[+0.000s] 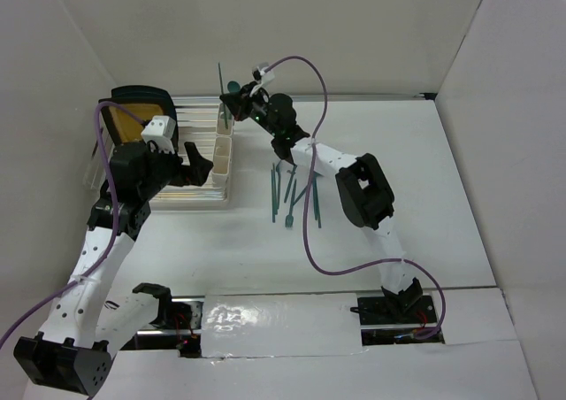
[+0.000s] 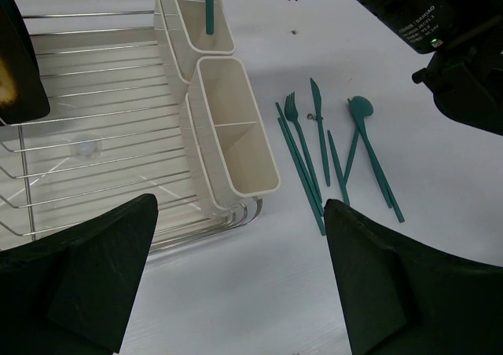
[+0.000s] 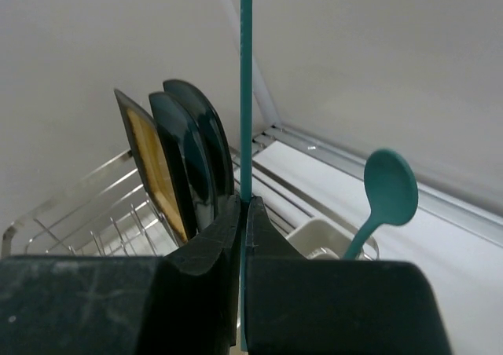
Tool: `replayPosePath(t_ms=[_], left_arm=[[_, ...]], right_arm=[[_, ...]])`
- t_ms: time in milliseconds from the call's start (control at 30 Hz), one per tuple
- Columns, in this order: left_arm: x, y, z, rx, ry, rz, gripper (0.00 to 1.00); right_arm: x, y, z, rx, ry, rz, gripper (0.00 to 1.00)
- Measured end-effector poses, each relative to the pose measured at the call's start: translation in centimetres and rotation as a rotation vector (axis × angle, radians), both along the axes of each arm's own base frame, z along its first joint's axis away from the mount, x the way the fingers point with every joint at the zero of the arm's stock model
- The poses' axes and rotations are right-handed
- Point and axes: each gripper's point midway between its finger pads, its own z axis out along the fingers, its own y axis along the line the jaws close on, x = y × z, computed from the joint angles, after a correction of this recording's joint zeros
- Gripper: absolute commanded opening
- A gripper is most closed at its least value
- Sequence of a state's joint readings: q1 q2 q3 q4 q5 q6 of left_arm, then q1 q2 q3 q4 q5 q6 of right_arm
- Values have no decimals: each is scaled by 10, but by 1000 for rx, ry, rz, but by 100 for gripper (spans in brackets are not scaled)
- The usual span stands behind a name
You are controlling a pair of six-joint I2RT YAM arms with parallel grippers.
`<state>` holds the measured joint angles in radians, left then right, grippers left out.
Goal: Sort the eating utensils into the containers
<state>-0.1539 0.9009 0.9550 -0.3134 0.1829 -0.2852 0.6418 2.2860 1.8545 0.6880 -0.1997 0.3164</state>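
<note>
The right hand (image 3: 244,214), pinched shut on a teal utensil handle (image 3: 246,96), holds it upright, likely to drop it straight into the far cream cup (image 3: 314,234) beside the standing spoon (image 3: 389,190), while the left hand (image 2: 236,268) hangs wide open and more utensils (image 2: 330,151) lie loose on the worktop (image 1: 416,170).

The right gripper (image 1: 235,108) reaches over the far end of the cream containers (image 1: 224,148), pinching a slim teal utensil (image 1: 219,74) that stands upright. The loose utensils (image 1: 292,190) lie scattered on the white table (image 1: 424,196) just beside the dish rack (image 1: 190,198). The left gripper (image 1: 202,164) hovers over that rack, fingers spread. A yellow plate (image 1: 124,121) stands at its far left.
</note>
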Motion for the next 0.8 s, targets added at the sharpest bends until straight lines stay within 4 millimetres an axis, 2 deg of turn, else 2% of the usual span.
replayPosePath(t_ms=[133,233,267,300,333,400,533,667,733,800], left_arm=[[0,0,1,1,-4,-1,100],[-1,0,2,1,-8,-1,100],[-2,0,3,0,-11,-1,100],[-2,0,3,0,-12,-1,100],[-2,0,4,0,-15,-1,100],[-3,1,5,1,-19,-2,100],[-4,1,7,14,-32,-7,100],[-6,2,11,18,-45,-5,100],[-7,3,12,21,-51,-2,100],[-9,4,16,21,-55,-1,100]], right_arm=[[-1,1,-9,-12,15,4,3],[-3,2,-8,-9,9,9,17],[-3,2,-10,-12,11,11,28],[-4,3,-11,-12,15,15,32],[-5,3,-13,-18,19,20,42],[-6,4,-17,-29,25,27,50],[-9,5,-28,-76,59,27,75],[-24,-1,-30,-125,119,13,82],[-33,-10,-21,-143,155,-11,83],[-43,-27,-3,-152,187,-53,85]])
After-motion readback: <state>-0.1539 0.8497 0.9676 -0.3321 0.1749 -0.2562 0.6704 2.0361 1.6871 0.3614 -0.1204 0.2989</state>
